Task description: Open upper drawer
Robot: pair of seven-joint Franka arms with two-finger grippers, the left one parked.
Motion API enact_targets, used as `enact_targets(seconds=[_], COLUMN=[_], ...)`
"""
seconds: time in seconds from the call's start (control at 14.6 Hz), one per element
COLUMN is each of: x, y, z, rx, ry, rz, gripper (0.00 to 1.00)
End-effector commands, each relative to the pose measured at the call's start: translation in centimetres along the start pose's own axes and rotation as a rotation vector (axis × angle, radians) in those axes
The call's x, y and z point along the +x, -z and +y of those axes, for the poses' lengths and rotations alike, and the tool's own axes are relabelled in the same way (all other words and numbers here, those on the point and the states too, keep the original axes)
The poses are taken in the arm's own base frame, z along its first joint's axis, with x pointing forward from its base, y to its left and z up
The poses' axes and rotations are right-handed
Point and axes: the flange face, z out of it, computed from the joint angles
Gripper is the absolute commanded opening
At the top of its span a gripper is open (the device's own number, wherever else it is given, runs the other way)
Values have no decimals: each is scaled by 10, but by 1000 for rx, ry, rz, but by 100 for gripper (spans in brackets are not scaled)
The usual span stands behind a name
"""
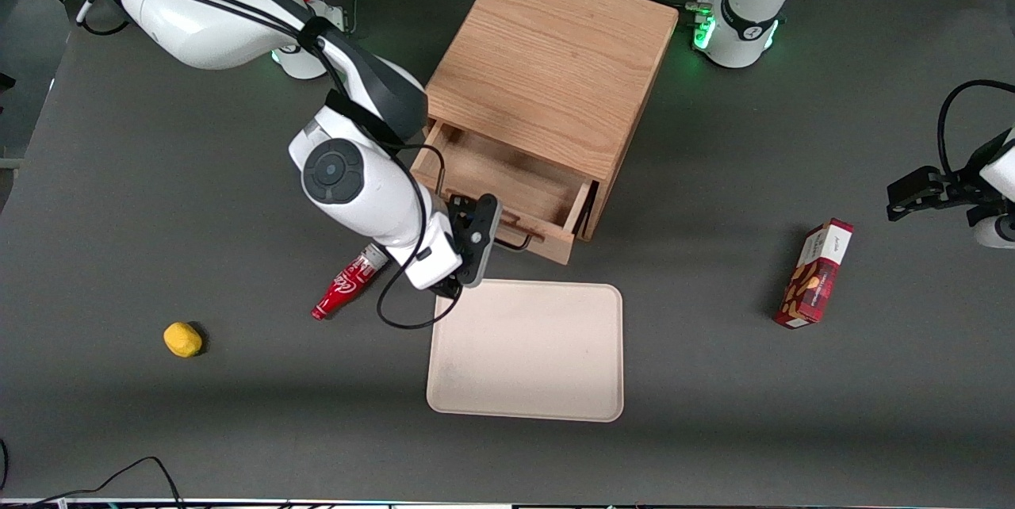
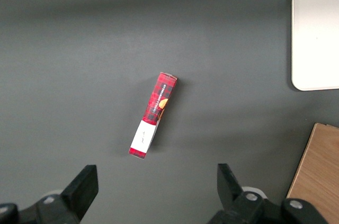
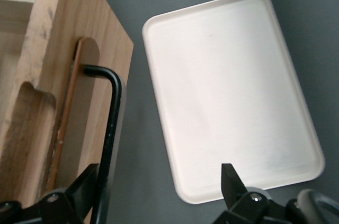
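The oak cabinet [image 1: 547, 57] stands in the middle of the table. Its upper drawer [image 1: 507, 176] is pulled out, and its inside shows empty. The thin black wire handle [image 1: 519, 244] sits on the drawer front. My right gripper [image 1: 476, 243] is open and hangs just in front of the drawer front, at the handle's end toward the working arm. In the right wrist view the handle [image 3: 111, 128] runs along the drawer front [image 3: 58, 75], close by the inner edge of one finger [image 3: 85, 184]. The gripper [image 3: 159, 173] holds nothing. The lower drawer is hidden beneath the upper one.
A cream tray [image 1: 527, 350] lies flat just in front of the drawer, nearer the front camera; it also shows in the right wrist view [image 3: 233, 91]. A red bottle [image 1: 349, 283] lies under my arm. A yellow lemon [image 1: 182, 339] and a red box [image 1: 815, 274] lie farther off.
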Motion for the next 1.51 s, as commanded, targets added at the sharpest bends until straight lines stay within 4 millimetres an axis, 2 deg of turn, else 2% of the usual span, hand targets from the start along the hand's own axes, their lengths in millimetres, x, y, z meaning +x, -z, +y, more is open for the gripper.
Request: enact_targets(seconds=[0.0,0.27,0.41,0.62,0.82,0.89,1.03,1.1,1.16,1.3,1.44], x=[-1,-10,-21,-30,-30,-34,-40,-40,-35,-63,-103], y=[-8,5,12,19,26,42,73,105,144,216,274], z=[22,56,75,92,94,101,102,96,82,70,53], rx=[-44,-83,-113,-156,-152,-150,-109,-114,-133,-206,-255], ry=[30,29,14,-16,-41,-73,-128,-186,-266,-460,-628], rz=[39,76,78,106,121,145,172,181,183,93,-45], gripper=[100,100,100,100,100,100,100,100,100,100,100])
